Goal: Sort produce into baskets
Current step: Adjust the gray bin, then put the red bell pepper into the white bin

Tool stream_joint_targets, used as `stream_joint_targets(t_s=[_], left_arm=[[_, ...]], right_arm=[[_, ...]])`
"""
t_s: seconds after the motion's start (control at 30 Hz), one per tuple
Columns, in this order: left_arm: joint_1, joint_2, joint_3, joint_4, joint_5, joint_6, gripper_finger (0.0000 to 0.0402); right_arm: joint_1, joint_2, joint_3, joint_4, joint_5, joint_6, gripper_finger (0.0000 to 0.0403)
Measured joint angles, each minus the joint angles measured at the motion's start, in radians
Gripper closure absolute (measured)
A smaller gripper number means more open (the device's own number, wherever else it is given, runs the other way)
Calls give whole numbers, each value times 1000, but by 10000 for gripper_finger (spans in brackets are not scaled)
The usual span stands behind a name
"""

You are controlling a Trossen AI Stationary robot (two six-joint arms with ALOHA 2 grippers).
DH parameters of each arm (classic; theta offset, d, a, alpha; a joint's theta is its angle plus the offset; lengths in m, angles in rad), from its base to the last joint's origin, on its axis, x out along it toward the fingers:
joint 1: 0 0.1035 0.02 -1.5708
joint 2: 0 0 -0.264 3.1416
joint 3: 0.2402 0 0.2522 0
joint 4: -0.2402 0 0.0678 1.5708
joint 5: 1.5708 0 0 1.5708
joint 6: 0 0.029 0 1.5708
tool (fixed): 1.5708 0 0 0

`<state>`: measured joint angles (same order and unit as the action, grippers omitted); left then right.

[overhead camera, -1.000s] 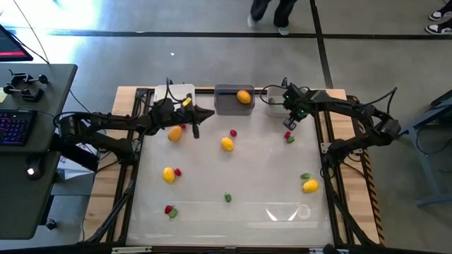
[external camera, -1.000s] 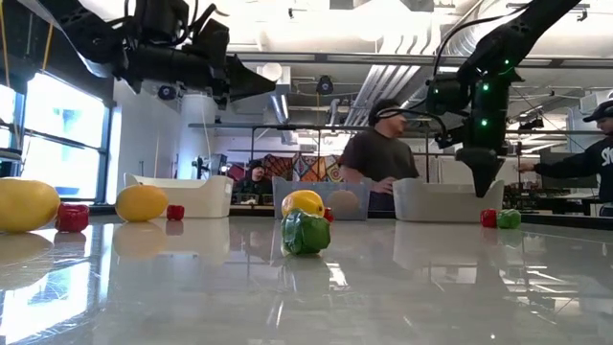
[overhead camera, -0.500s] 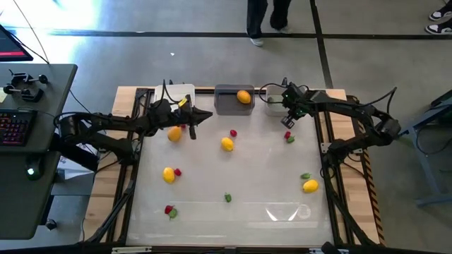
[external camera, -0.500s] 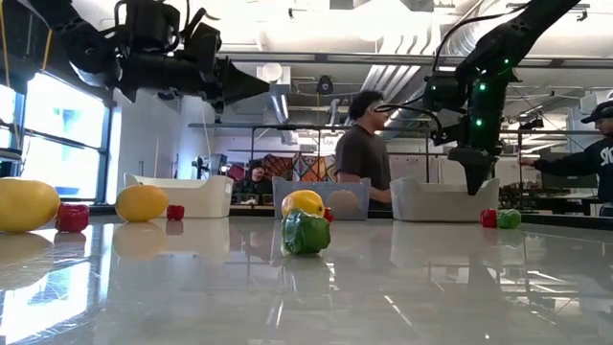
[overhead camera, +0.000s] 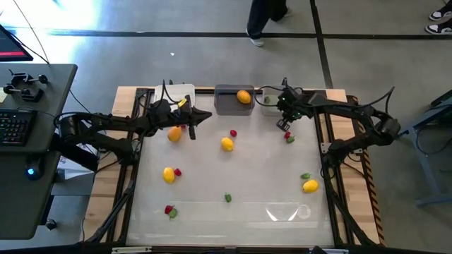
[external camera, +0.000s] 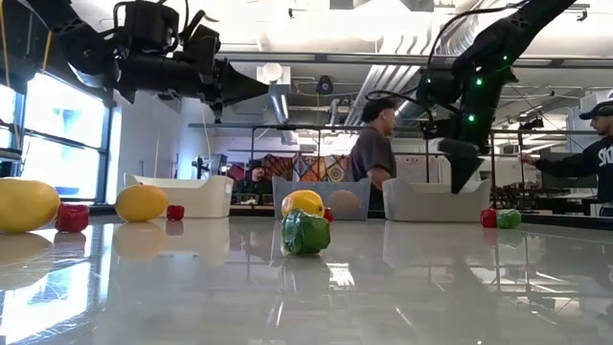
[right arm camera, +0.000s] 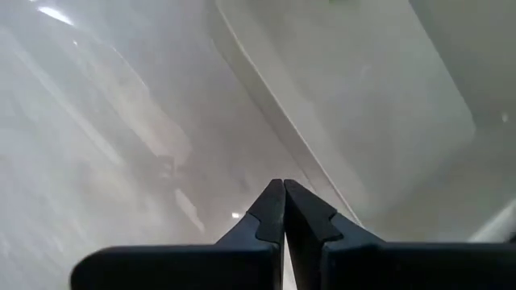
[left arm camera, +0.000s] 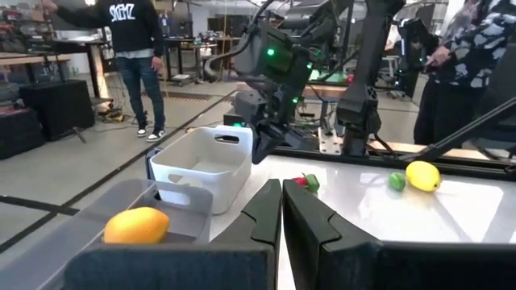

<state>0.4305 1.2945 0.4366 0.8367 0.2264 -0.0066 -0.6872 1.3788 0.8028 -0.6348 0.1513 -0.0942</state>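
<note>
Three baskets stand in a row at the table's far edge: white (overhead camera: 180, 94), dark grey (overhead camera: 229, 101) holding one yellow-orange fruit (overhead camera: 244, 97), and light grey (overhead camera: 270, 103). Yellow, red and green produce lies scattered on the table, including an orange fruit (overhead camera: 174, 134), a yellow fruit (overhead camera: 227, 144) and a red-and-green pair (overhead camera: 289, 137). My left gripper (overhead camera: 209, 115) is shut and empty, held level above the table in front of the white basket. My right gripper (overhead camera: 282, 127) is shut and empty, pointing down just in front of the light grey basket, which also shows in the right wrist view (right arm camera: 363, 105).
More produce lies nearer: a yellow fruit with a red bit (overhead camera: 168, 174), a green bit (overhead camera: 227, 198), a red-and-green piece (overhead camera: 170, 210), a yellow fruit (overhead camera: 310, 185) beside a green bit (overhead camera: 305, 176). People stand and walk beyond the far edge (external camera: 372, 144).
My right gripper has gone a little toward the table's left edge and slightly up, along the front of the light grey basket, staying shut. My left gripper has hardly moved, still shut. No produce has moved.
</note>
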Motion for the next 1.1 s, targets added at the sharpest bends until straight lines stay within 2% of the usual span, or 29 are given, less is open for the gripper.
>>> stream_joint_targets(t_s=[0.23,0.47,0.67,0.87,0.97,1.1], left_arm=[[14,0,0,-6,6,-18,399],[-3,0,0,-32,7,-18,399],[-24,-1,0,-58,11,-1,399],[-32,-1,0,-65,36,7,399],[-32,-1,0,-106,35,29,399],[-32,-1,0,-167,31,67,399]], right_arm=[[-22,0,0,4,74,-40,403],[-41,0,1,-20,82,-60,403],[-20,-8,1,-33,109,-51,403],[45,-90,1,-86,129,2,403],[85,-138,1,-64,102,23,403],[155,-150,1,24,-8,76,403]])
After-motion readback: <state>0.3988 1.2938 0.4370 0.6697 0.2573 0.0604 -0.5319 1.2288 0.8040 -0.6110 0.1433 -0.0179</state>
